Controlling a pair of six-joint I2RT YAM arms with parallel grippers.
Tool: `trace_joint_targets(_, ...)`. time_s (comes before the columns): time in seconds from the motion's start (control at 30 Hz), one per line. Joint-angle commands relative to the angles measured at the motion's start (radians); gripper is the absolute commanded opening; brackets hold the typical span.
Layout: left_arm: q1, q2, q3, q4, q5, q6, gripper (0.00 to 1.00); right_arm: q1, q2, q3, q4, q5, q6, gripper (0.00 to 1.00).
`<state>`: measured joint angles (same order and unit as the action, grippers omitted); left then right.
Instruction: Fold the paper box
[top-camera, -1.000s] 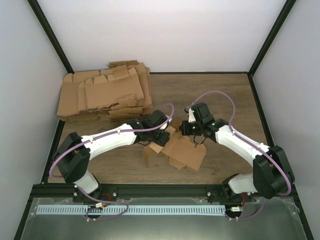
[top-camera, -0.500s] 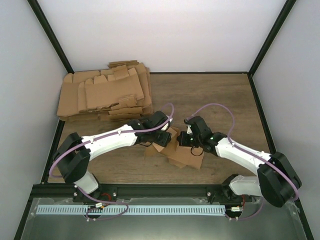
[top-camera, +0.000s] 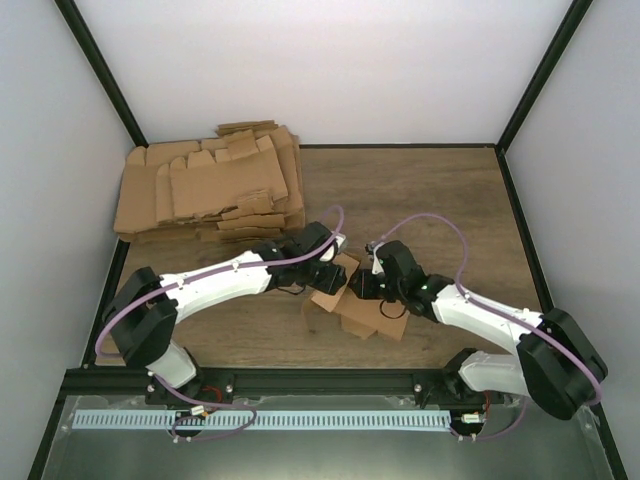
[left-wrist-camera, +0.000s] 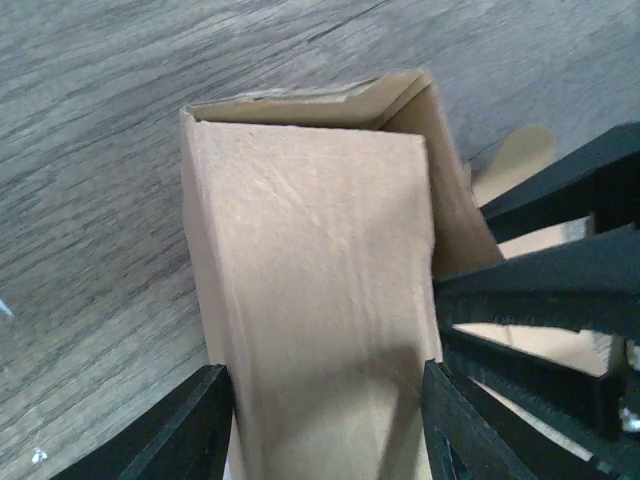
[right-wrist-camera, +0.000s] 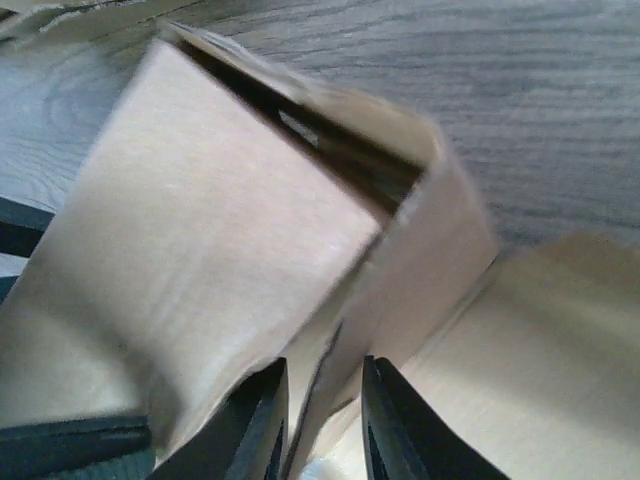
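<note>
The paper box (top-camera: 357, 308) is a brown carton, partly formed, lying mid-table between both arms. In the left wrist view its open tube (left-wrist-camera: 310, 250) fills the span between my left gripper's (left-wrist-camera: 325, 420) fingers, which are shut on its two side walls. My left gripper (top-camera: 326, 272) comes in from the left and my right gripper (top-camera: 368, 284) from the right, close together. In the right wrist view the box (right-wrist-camera: 230, 230) tilts, its open end up. The right gripper (right-wrist-camera: 322, 420) stands slightly open, its jaws straddling a wall edge of the box.
A large untidy pile of flat cardboard blanks (top-camera: 210, 190) lies at the back left. The right gripper's black body (left-wrist-camera: 560, 300) crowds the box's right side in the left wrist view. Wooden table (top-camera: 440, 200) stretches behind, with enclosure walls around it.
The right arm has swung lower and leftward along the box, and its jaws have parted a little. The box has shifted slightly and lies more compact. The left gripper keeps its hold.
</note>
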<state>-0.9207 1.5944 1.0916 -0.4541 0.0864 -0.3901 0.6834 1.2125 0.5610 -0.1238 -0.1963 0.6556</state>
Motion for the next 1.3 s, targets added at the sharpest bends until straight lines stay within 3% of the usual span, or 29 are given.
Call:
trace_joint_targets(0.0,0.009,-0.031,-0.01,0.066,0.067,-0.01,0.54,0.016,-0.048,-0.04,0.094,-0.05,-0.045,0.27)
trace_joint_targets(0.33,0.032,-0.023,-0.015,0.062,0.076,0.008,0.54,0.013,-0.097,-0.125,0.229,-0.136,-0.089,0.45)
trace_joint_targets(0.43,0.039,-0.015,-0.012,0.061,0.076,0.012,0.54,0.012,-0.118,-0.129,0.202,-0.128,-0.08,0.51)
trace_joint_targets(0.53,0.042,0.0,-0.003,0.051,0.06,0.018,0.54,0.012,-0.154,-0.147,0.168,-0.129,-0.071,0.65)
trace_joint_targets(0.83,0.041,0.039,0.025,0.021,0.031,0.048,0.52,0.008,-0.289,-0.149,0.034,-0.153,-0.086,0.85)
trace_joint_targets(1.07,0.041,0.045,0.037,0.012,0.027,0.057,0.52,-0.046,-0.323,-0.073,-0.032,-0.202,-0.133,0.87)
trace_joint_targets(1.27,0.04,0.037,0.038,0.012,0.037,0.06,0.52,-0.269,-0.287,-0.03,-0.017,-0.277,-0.198,0.73)
